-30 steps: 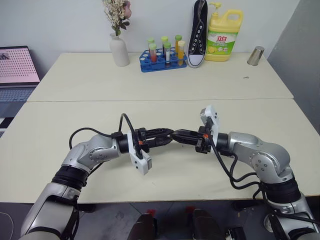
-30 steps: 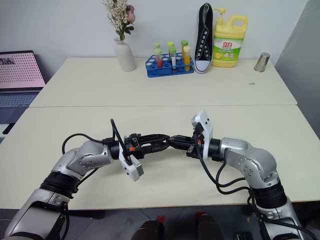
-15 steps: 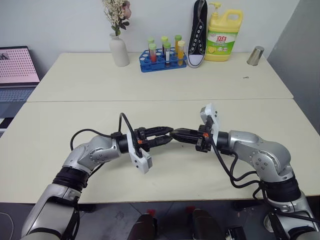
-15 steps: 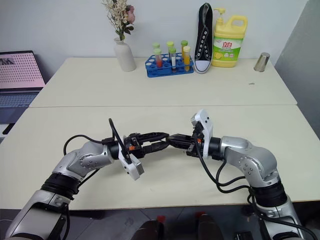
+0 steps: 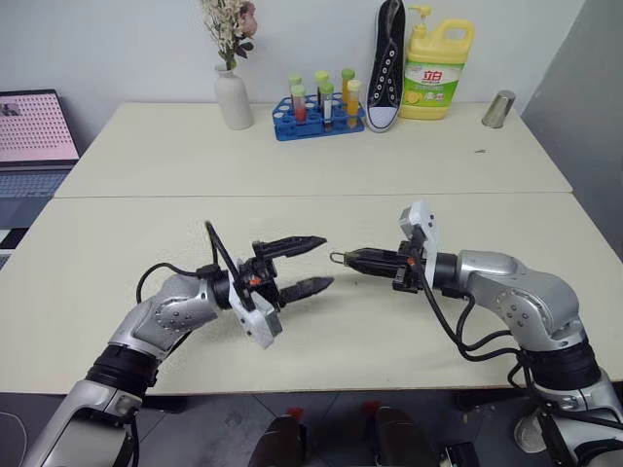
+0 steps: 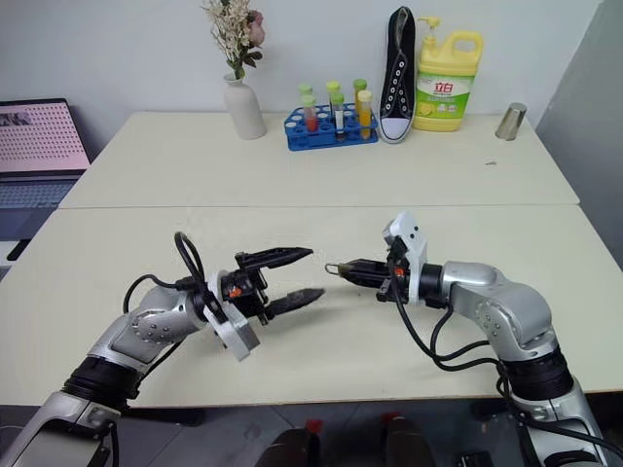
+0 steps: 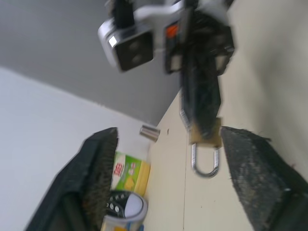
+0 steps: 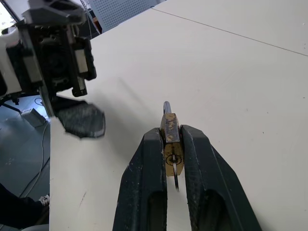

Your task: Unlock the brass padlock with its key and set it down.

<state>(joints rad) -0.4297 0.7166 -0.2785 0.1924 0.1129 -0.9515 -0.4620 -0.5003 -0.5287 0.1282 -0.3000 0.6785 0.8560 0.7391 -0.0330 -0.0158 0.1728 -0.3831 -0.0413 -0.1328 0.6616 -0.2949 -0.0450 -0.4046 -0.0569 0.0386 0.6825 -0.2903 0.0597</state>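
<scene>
Right gripper (image 8: 172, 144) is clenched on the brass padlock (image 8: 171, 144), pinching the gold body between its two black fingers above the table (image 5: 321, 156). The silvery shackle (image 7: 205, 159) sticks out past the fingertips toward the other arm; in the left wrist view it hangs as a U below the brass body. A thin sliver of metal protrudes from the keyway end in the right wrist view (possibly the key shaft; I cannot tell for certain).

Left gripper (image 5: 310, 265) has let go: its two fingers are spread wide, one above the other, holding nothing. Its tips point at the padlock but stand apart from it, with a clear gap of table showing between the two grippers in the head views.

Both grippers hover over the near half of the table, facing each other roughly level.

Along the far edge of the table:
- white vase (image 5: 232, 97) with dried flowers
- blue rack of test tubes (image 5: 316, 107)
- black sneaker (image 5: 386, 63) standing on its toe
- yellow detergent bottle (image 5: 436, 68)
- small metal cup (image 5: 497, 108), off to the right

A laptop (image 5: 34, 136) sits beyond the table's left edge.
</scene>
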